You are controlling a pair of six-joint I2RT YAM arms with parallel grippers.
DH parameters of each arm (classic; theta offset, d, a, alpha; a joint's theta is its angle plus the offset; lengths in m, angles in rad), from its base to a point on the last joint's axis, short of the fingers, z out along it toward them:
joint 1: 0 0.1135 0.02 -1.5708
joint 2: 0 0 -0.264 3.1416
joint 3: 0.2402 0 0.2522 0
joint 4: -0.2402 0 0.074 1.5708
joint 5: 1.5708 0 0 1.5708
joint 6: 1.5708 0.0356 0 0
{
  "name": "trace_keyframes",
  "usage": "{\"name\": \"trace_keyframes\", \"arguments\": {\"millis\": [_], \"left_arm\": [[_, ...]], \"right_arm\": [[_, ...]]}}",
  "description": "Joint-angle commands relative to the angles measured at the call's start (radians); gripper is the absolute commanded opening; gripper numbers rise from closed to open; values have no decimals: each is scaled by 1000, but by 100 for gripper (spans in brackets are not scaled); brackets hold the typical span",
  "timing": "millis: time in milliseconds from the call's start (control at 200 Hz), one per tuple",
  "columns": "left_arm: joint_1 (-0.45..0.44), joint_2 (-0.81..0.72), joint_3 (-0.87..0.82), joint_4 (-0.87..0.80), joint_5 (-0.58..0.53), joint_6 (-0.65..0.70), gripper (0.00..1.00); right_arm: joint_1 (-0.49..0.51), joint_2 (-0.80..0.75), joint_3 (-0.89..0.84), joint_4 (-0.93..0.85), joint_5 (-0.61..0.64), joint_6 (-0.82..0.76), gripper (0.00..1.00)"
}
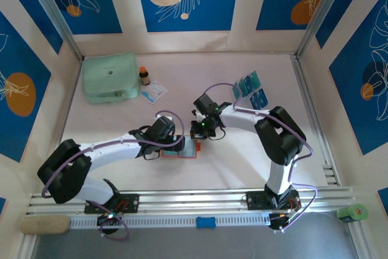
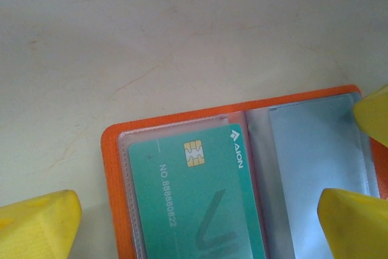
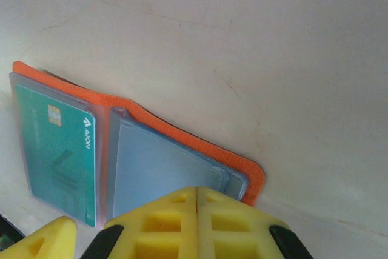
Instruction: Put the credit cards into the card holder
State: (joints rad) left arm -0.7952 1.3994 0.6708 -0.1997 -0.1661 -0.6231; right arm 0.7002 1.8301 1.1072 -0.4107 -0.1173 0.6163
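The orange-red card holder [image 1: 180,149] lies open on the table [image 1: 242,162], between the two arms. A teal card [image 2: 194,198] sits in its left clear pocket [image 3: 57,150], and a pale blue card [image 3: 163,168] fills the right pocket [image 2: 315,156]. My left gripper [image 2: 200,205] is open and straddles the holder. One of its fingers [image 2: 37,225] is over the bare table and the other is over the right pocket. My right gripper [image 3: 197,191] is shut, its tip at the near edge of the blue card, with the thin edge of its pocket between the fingers. More blue and teal cards [image 1: 250,89] lie at the back right.
A mint-green zip pouch [image 1: 110,77], a small brown bottle [image 1: 144,76] and a white-and-blue packet [image 1: 154,91] sit at the back left. Metal rails [image 1: 200,201] run along the near edge, with a green roll [image 1: 353,213] at the right end.
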Motion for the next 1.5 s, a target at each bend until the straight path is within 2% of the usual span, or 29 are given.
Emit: {"name": "trace_keyframes", "arguments": {"millis": [0,370,730,950,1070,1290,1490], "left_arm": [[-10,13,12,10,-15,1,100],[-9,37,-2,26,-12,8,100],[-10,70,-21,45,-18,12,100],[-9,78,-47,75,-9,3,89],[-10,76,-56,91,-3,-3,83],[-9,72,-65,104,2,-10,83],[-10,61,-71,103,-1,-10,82]], "right_arm": [[7,30,28,-8,-29,-13,5],[13,76,16,55,-99,31,3],[10,74,14,61,-109,43,3],[7,44,11,53,-104,46,3],[5,1,-7,53,-86,59,6],[14,-25,-47,89,-85,102,13],[30,18,-38,97,-88,115,16]]}}
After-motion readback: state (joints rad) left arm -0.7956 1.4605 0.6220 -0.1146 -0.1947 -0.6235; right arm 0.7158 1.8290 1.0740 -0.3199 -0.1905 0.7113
